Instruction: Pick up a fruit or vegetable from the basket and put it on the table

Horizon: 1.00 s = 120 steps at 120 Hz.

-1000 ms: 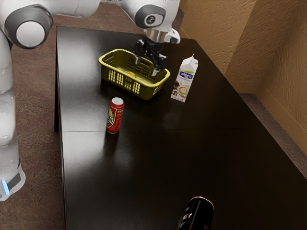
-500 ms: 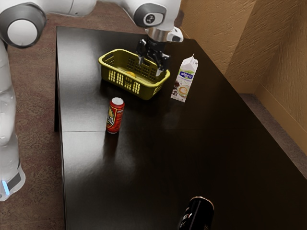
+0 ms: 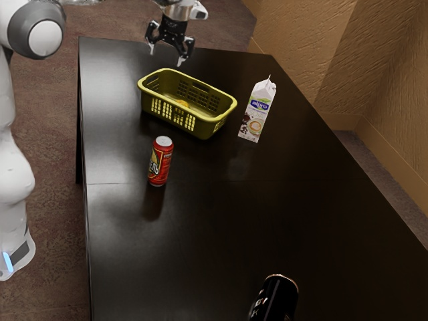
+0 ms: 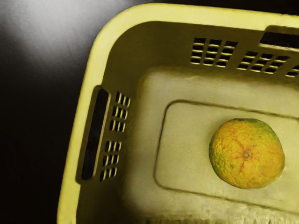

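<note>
Firstly, one basket (image 4: 187, 13), yellow-olive, a rounded rectangle with a smooth, thick rim, gridded openings and slotted handholds. Contents: one citrus fruit (image 4: 246, 154), squat and round, its orange-yellow rind dimpled and patched with green, a small scar at its middle; it lies on the basket's floor, apart from the walls that show. One claw (image 3: 166, 56), black, two-fingered, its fingers spread wide with nothing between them, hanging near the basket and touching nothing. One drinks can (image 3: 159, 162), upright, red with a pale top, bearing Cyrillic letters of which "ЕЛЬ" can be read. One gable-topped carton (image 3: 257, 114), white, just beside the basket, marked "alpro" on blue, with a cup pictured below. One black cylindrical container (image 3: 275, 297), copper-rimmed, its pale lettering illegible. One worktop (image 3: 234, 221), dark and glossy, crossed by a thin seam. One wall (image 3: 294, 47), tan, roughly textured.
</note>
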### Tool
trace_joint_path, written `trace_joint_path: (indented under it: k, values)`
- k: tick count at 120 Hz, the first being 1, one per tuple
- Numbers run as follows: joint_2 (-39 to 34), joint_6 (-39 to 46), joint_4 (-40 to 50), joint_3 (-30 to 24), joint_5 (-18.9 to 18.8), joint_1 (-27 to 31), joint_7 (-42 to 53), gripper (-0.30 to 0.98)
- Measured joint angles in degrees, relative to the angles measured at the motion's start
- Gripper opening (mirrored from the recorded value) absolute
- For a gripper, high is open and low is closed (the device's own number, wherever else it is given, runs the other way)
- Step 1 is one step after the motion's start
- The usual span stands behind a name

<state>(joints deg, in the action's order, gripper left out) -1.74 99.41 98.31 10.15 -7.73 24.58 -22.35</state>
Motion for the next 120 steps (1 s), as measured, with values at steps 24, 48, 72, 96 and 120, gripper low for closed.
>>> trace_joint_path:
  k: [24, 48, 72, 96, 120]
  values:
    - [0.85, -0.5, -0.54, 1.67, 0.1, -12.82, 0.73, 0.69]
    - [0.43, -0.69, 0.65, -0.19, 0.24, -17.03, 1.27, 0.69]
    - [0.29, -0.76, 0.66, -2.86, 0.37, -8.77, 1.67, 0.69]
    - [0.6, -0.73, 0.55, 1.26, 0.87, -1.48, 1.87, 0.69]
    - [0.4, -0.67, 0.67, 6.33, 0.95, 0.69, 1.94, 0.69]
